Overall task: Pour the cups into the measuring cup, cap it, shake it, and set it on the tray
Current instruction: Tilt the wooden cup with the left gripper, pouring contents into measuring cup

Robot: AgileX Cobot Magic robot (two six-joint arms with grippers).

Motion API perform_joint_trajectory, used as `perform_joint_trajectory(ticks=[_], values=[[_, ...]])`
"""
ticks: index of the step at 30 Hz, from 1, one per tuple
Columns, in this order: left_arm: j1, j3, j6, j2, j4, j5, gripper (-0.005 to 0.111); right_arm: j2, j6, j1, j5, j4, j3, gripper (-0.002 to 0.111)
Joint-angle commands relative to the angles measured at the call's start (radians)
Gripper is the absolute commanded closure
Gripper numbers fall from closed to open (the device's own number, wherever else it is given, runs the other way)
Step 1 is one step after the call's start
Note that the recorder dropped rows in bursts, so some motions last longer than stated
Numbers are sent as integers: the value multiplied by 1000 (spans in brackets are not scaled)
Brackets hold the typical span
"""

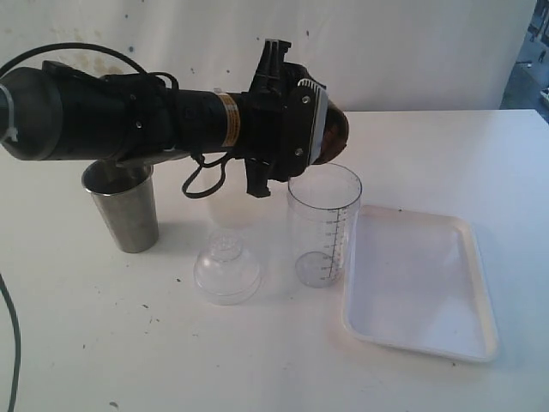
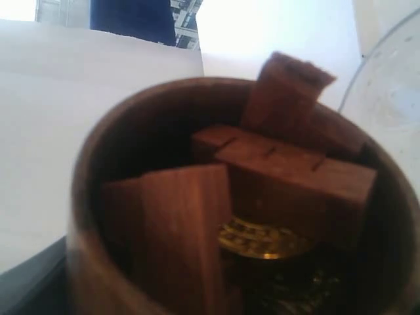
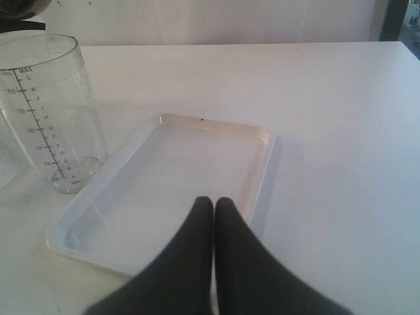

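Observation:
My left gripper [image 1: 319, 129] is shut on the small brown wooden cup [image 1: 336, 129]. It holds the cup tipped on its side just above the rim of the clear measuring cup [image 1: 324, 227]. In the left wrist view the wooden cup [image 2: 85, 216] fills the frame, with wooden blocks [image 2: 289, 177] and a brass piece [image 2: 262, 239] inside it; the fingers are hidden. The steel tumbler [image 1: 129, 210] stands upright at the left, under the arm. The white tray [image 1: 420, 275] lies right of the measuring cup. My right gripper [image 3: 214, 202] hangs shut and empty away from the tray [image 3: 177, 164] and the measuring cup [image 3: 52, 111].
A clear domed lid [image 1: 226, 268] rests on the table in front of the measuring cup, to its left. A frosted translucent cup [image 1: 225, 206] stands behind the lid. A black cable [image 1: 10, 343] runs along the left edge.

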Motion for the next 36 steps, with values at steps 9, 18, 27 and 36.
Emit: perform_joint_trajectory(ticks=[9,18,27,36], values=[[-30,-2,3,-37,0,-44,107,-4,5,-2,-1,0,5,108],[-35,-2,181,-37,7,-2,107,-4,5,-2,-1,0,5,108],[-35,-2,326,-37,7,-6,107,-4,5,-2,-1,0,5,108],[-35,-2,404,-37,7,-6,107,-4,5,-2,-1,0,5,108]])
